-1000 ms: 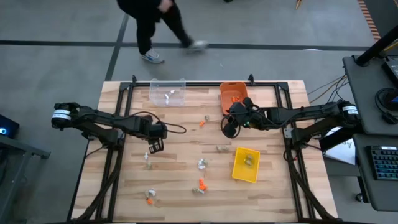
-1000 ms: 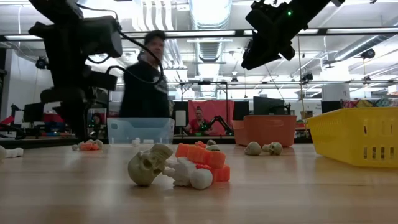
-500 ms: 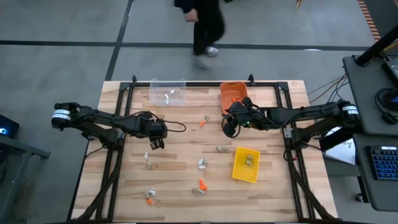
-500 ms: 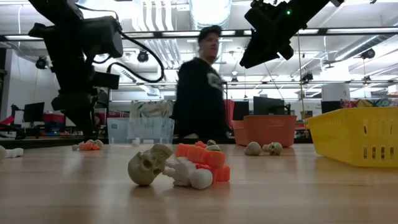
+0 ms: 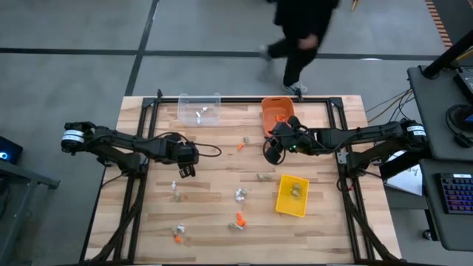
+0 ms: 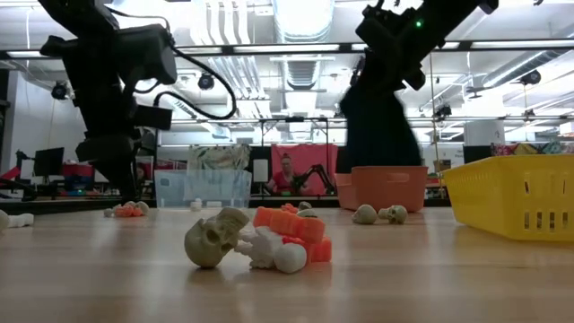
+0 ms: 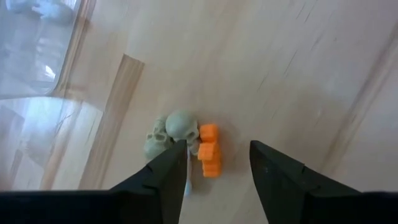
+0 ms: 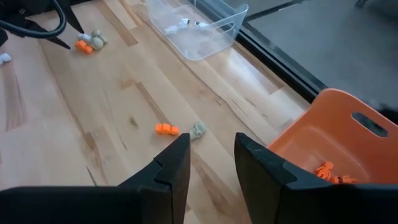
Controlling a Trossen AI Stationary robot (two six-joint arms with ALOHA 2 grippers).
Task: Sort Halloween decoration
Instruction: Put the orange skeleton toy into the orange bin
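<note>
On the left half of the slatted wooden table [image 5: 222, 222], I find the left gripper [image 5: 184, 171] hanging above a small cluster of trinkets [image 7: 183, 142]: a dull tan-grey skull piece touching a bright orange blocky piece. Its two dark fingers [image 7: 163, 180] stand parted, one to each side of the cluster, and hold nothing.

The right gripper [image 5: 273, 151] sits raised near the table's far middle, beside the tilted orange plastic bin [image 5: 275, 112]. Its fingers [image 8: 171, 168] are spread with bare wood between them; I see no item in them. Several orange trinkets [image 8: 329, 172] lie inside that bin.

The clear plastic bin [image 5: 199, 108] at the far edge contains a few white pieces [image 8: 180, 25]. The yellow slotted plastic basket [image 5: 292, 195] on the right holds a tan piece.

Remaining decorations [image 5: 239, 195] lie scattered across the table's middle and near left. A skull-and-orange pile [image 6: 256, 240] lies closest to the low camera.

A person in dark clothing [image 5: 299, 29] is on the floor beyond the table.
</note>
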